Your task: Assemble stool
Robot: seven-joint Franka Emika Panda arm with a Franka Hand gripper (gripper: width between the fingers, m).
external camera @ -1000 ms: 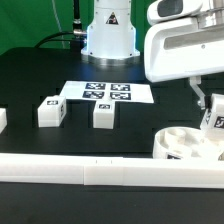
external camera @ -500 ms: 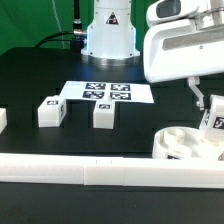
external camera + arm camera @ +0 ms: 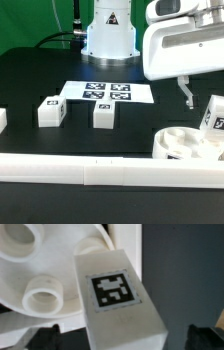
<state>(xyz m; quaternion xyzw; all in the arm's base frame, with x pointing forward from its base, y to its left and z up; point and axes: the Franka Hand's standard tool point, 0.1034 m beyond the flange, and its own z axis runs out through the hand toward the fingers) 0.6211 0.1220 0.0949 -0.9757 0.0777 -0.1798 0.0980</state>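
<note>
One tagged white leg (image 3: 213, 112) stands tilted on the round seat (image 3: 178, 146), fingers (image 3: 186, 93) open.

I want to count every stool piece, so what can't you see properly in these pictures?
- Seat: exterior view, cut off by the picture's right edge, base hidden behind the long white rail.
- Tilted leg: its right side is cut off by the exterior view's right edge.
- White piece at the exterior view's left edge: mostly cut off, unidentifiable.
</note>
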